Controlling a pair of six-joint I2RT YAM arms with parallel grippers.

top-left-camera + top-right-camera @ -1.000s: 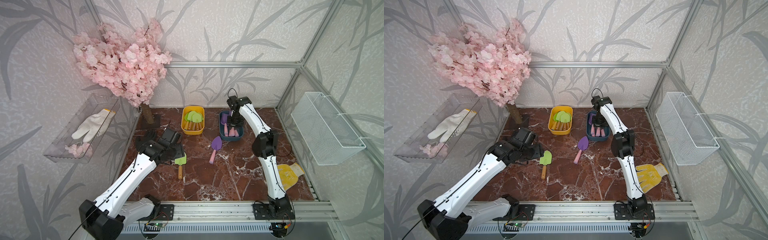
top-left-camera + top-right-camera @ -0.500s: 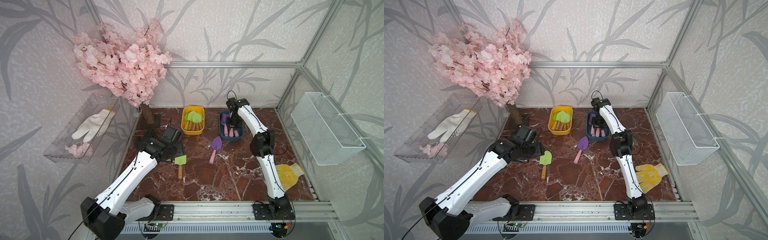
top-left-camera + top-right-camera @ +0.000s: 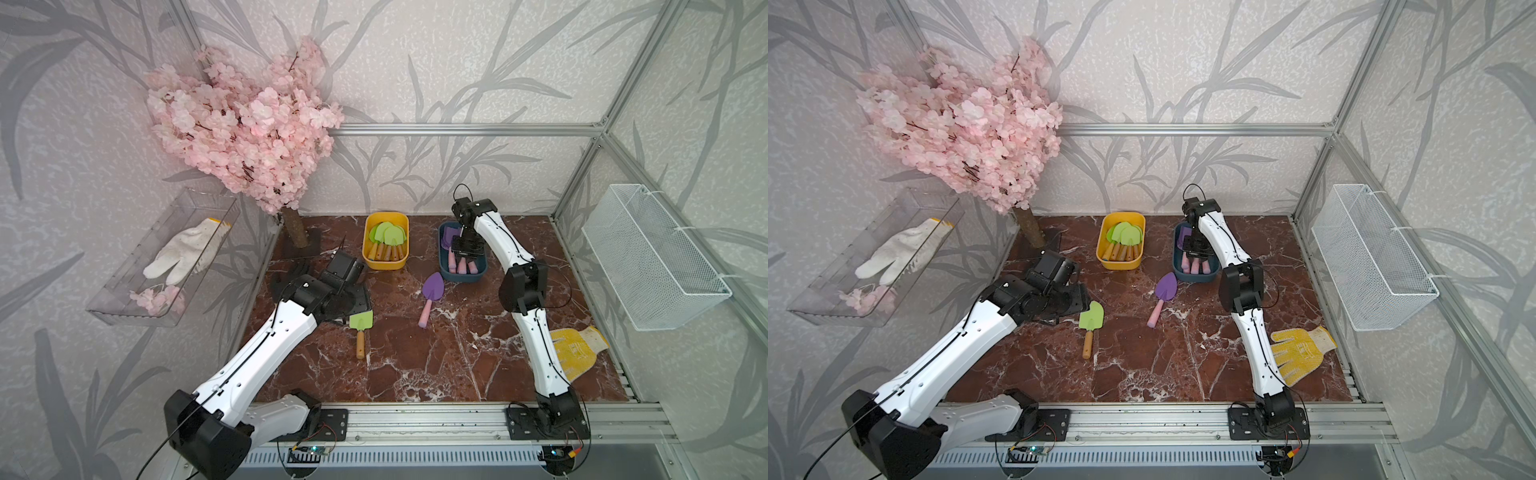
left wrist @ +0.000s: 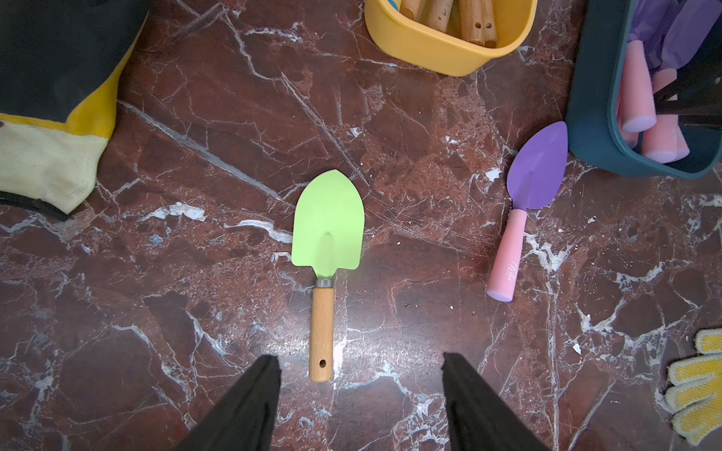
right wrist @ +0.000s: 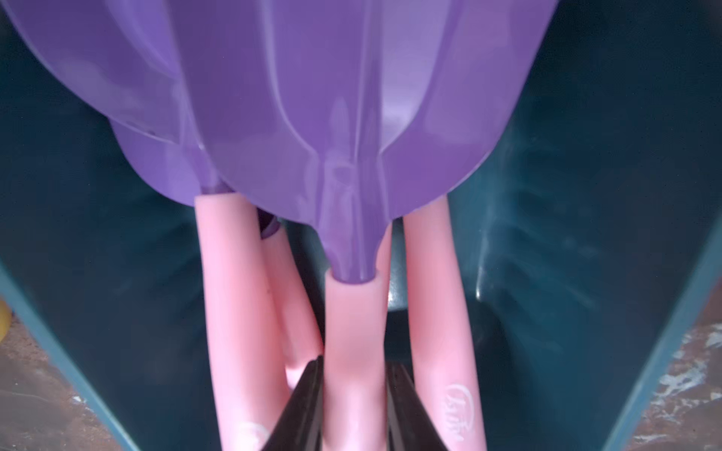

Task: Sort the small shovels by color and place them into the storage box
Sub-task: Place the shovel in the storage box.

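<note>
Placing is the step in hand: the right gripper sits low in the blue box, jaws clamped on the pink handle of a purple shovel lying atop others there. Its next move, I judge, is to let go and lift clear. The left gripper hovers empty, jaws apart, over the green shovel on the table; it must drop astride the wooden handle, close, then carry it to the yellow box. A loose purple shovel lies just beside the blue box.
</note>
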